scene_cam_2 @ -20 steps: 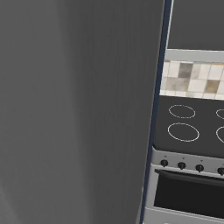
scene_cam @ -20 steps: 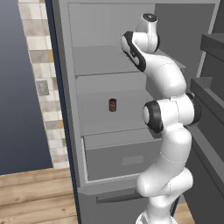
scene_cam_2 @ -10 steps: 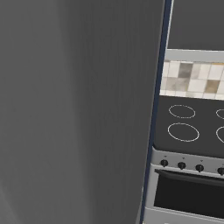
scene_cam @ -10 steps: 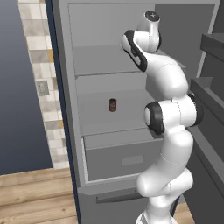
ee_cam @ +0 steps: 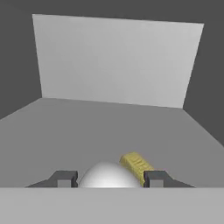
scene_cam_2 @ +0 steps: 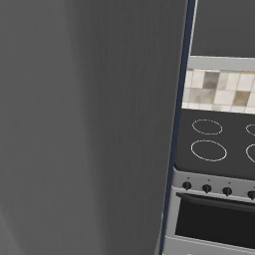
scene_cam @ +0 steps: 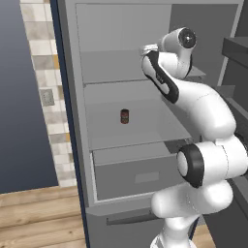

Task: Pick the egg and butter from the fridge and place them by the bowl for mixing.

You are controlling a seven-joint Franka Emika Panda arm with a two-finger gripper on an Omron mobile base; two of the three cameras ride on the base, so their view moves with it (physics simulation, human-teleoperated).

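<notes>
Fridge [scene_cam: 145, 58] interior, grey shelves | gripper [ee_cam: 109, 178] at bottom centre, jaws closing slightly, now flanking the egg [ee_cam: 107, 176]; firm grip can't be told | butter [ee_cam: 138, 165] just behind, right of centre | whether egg is picked up can't be told; can [scene_cam: 125, 116] mid-frame, untouched.

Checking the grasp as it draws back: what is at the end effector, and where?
The egg sits between the end effector's fingertips, flanked at its sides; a firm grip cannot be told.
</notes>
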